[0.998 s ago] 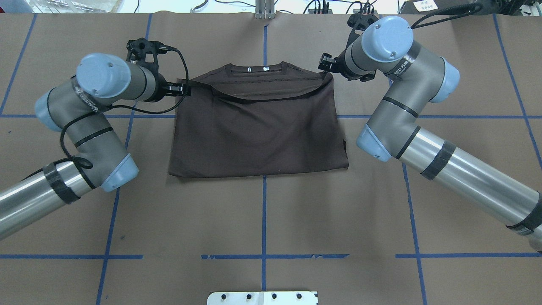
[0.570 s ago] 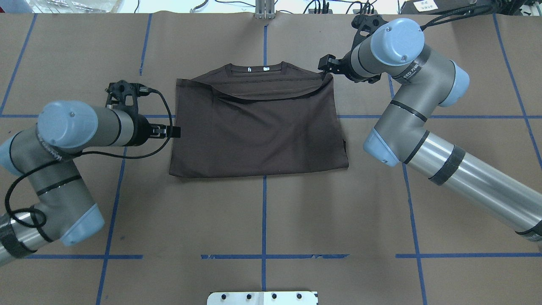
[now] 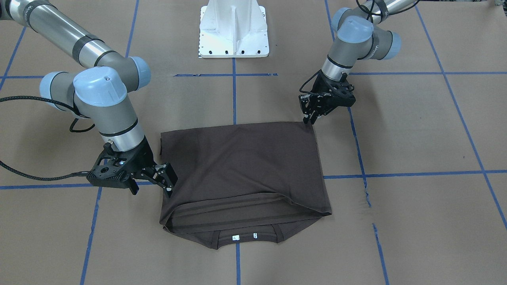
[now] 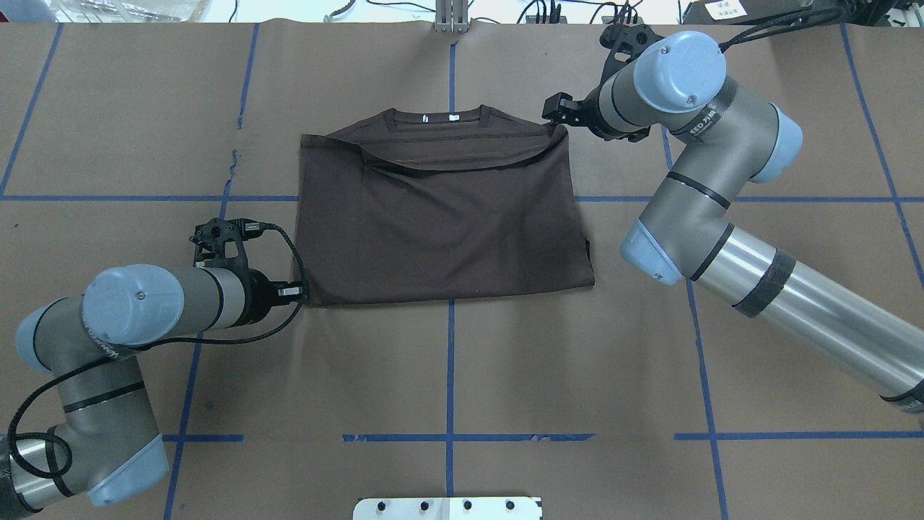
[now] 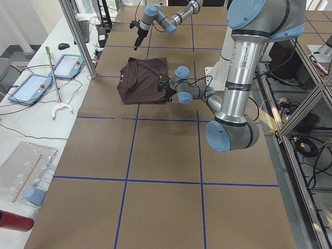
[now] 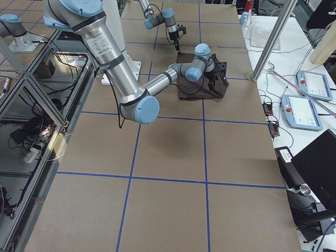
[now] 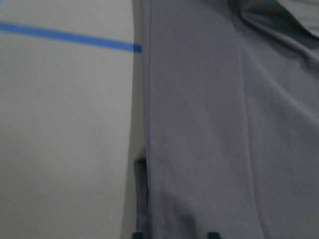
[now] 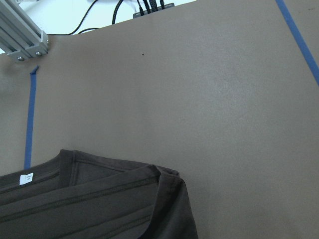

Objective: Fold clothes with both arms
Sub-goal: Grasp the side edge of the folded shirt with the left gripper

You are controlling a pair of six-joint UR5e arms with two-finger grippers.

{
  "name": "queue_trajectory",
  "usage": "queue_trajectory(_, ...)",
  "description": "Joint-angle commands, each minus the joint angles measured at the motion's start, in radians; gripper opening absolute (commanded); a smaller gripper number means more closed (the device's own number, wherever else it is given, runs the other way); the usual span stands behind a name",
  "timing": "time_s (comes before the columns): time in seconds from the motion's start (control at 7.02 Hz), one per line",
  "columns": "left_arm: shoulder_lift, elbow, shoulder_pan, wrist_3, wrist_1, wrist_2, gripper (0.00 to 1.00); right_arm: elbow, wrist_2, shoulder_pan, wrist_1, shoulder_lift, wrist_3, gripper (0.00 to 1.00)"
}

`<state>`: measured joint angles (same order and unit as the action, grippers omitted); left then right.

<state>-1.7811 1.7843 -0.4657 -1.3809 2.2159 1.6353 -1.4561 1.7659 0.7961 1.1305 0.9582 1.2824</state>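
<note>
The dark brown T-shirt [image 4: 440,224] lies folded in half on the brown table, its neckline and white labels [image 4: 437,118] at the far edge. My left gripper [image 4: 303,292] sits low at the shirt's near-left corner. In the left wrist view its two fingertips are apart with the shirt's [image 7: 224,124] edge between them, and it is closing. My right gripper [image 4: 554,118] is at the far-right corner. The front-facing view shows this right gripper [image 3: 169,184] with its fingers spread beside the fabric [image 3: 241,166], which rests flat. The left gripper [image 3: 308,120] touches the opposite corner there.
The white bolted pedestal [image 3: 233,31] stands at the robot's side of the table. Blue tape lines [image 4: 449,361] cross the brown surface. Beyond the far edge, a side table holds tablets [image 5: 67,65], and an aluminium post [image 5: 78,36] rises there.
My left arm let go of the far-left corner and swung back along the shirt's left side to the near-left corner. The right arm shifted slightly outward. The shirt lies unchanged.
</note>
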Motion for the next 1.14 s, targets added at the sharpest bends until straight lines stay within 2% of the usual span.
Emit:
queue_trajectory(0.0,0.005,-0.011,0.004,-0.004,-0.004,-0.003,0.24,-0.001,0.001,0.000,-0.002,0.004,0.000,1.00)
queue_trajectory(0.71,0.006,-0.014,0.007,0.002,-0.005,-0.002,0.25,0.000,0.001,0.000,-0.002,0.010,-0.002,1.00)
queue_trajectory(0.86,0.006,-0.013,0.005,0.000,-0.005,-0.003,0.00,0.000,0.001,0.000,-0.002,0.011,-0.002,1.00)
queue_trajectory(1.0,0.006,-0.011,0.005,0.002,-0.005,-0.005,0.00,0.000,0.001,0.000,-0.002,0.011,0.000,1.00)
